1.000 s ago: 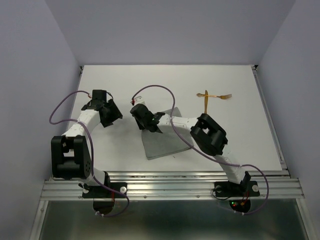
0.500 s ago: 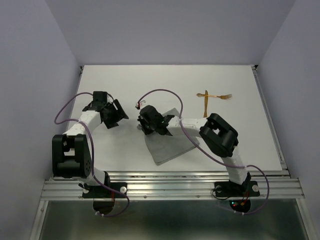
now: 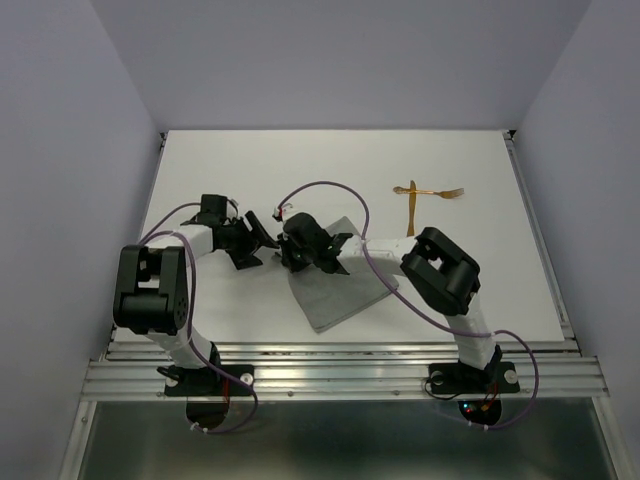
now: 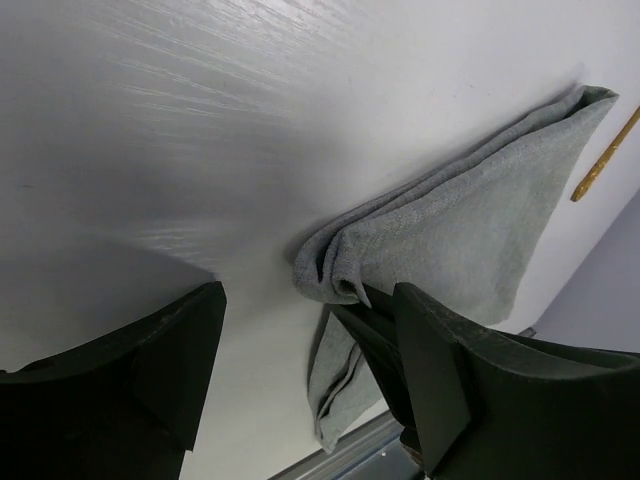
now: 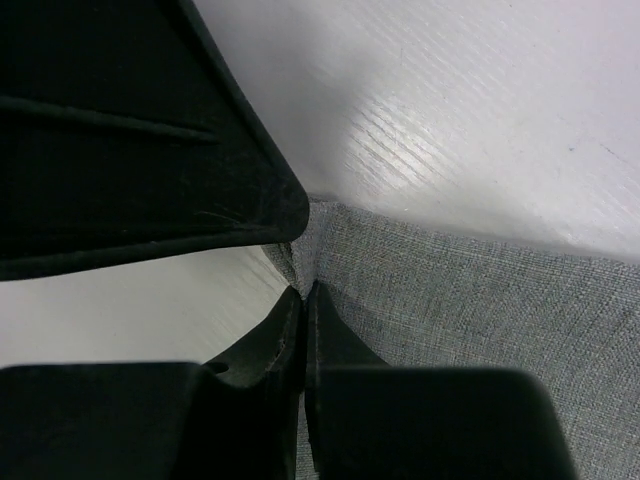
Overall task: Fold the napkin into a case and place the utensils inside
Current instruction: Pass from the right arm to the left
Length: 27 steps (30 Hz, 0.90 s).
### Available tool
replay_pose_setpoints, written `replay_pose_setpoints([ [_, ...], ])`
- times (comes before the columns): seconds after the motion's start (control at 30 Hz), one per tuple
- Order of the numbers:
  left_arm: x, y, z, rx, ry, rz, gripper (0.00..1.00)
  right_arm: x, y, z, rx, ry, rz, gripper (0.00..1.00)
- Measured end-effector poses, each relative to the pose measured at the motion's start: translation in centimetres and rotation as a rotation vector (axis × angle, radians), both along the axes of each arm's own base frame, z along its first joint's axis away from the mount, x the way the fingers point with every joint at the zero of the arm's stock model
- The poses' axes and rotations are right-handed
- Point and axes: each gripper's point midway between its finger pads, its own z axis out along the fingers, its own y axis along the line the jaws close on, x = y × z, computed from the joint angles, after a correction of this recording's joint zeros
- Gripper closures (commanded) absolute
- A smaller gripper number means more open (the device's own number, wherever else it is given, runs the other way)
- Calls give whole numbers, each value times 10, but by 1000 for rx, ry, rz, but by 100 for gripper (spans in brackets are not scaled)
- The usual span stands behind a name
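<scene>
- The right gripper [image 5: 303, 290] is clamped on the napkin [image 5: 450, 300], its fingertips pressed together on a corner of the cloth. That corner is bunched and raised slightly off the table [image 3: 300, 160].
- The left gripper [image 4: 305, 300] has its jaws wide apart and nothing in them. The pinched corner sits just ahead of it, closer to its right-hand finger in the left wrist view.
- The step in hand looks like taking a second hold on the grey cloth so both arms can carry a fold across.
- The left jaws should close on cloth beside the right fingertips, not on them, because the two tools are very near each other.
- The left wrist view shows layered edges at that corner. The left gripper should catch the same layers the right one holds, or the fold will probably split open.
- I cannot tell whether the right gripper holds every layer or only the upper ones.
- Behind the right gripper the rest of the napkin lies flat under its forearm. Both holds should rise together and stay low, so the cloth is not dragged askew.
- The utensils [image 3: 425, 192] lie well away, beyond the cloth's far end as seen from the left gripper. The fold should stay clear of them and leave an open mouth on their side.
</scene>
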Motion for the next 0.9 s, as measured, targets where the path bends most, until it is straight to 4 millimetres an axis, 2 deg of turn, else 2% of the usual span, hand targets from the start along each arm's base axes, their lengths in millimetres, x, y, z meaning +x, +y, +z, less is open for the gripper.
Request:
replay_pose_setpoints([
  [0.3, 5, -19, -2, -101, 7, -27, 30, 0, 3, 7, 19, -6, 4, 99],
  [0.43, 3, -28, -4, -122, 12, -48, 38, 1, 4, 8, 26, -10, 5, 99],
  [0.53, 3, -32, -7, -127, 17, -57, 51, 1, 4, 9, 27, -11, 5, 99],
  [0.57, 2, -33, -9, -128, 21, -56, 65, 1, 4, 9, 27, -11, 6, 99],
  [0.63, -1, -34, -12, -127, 32, -54, 84, 0, 4, 9, 28, -9, 8, 99],
  [0.67, -1, -34, -12, -130, 36, -52, 100, 0, 5, 8, 28, -6, 12, 91],
  [0.73, -1, -35, -12, -132, 37, -50, 100, -2, 3, 5, 26, -3, 16, 74],
  [0.77, -2, -35, -12, -131, 40, -48, 100, -3, 3, 5, 25, -2, 16, 51],
  [0.87, -2, -34, -15, -119, 45, -39, 100, -5, -1, 7, 20, -4, 13, 31],
  [0.9, -2, -33, -16, -113, 49, -31, 100, -5, -5, 9, 13, -11, 13, 29],
])
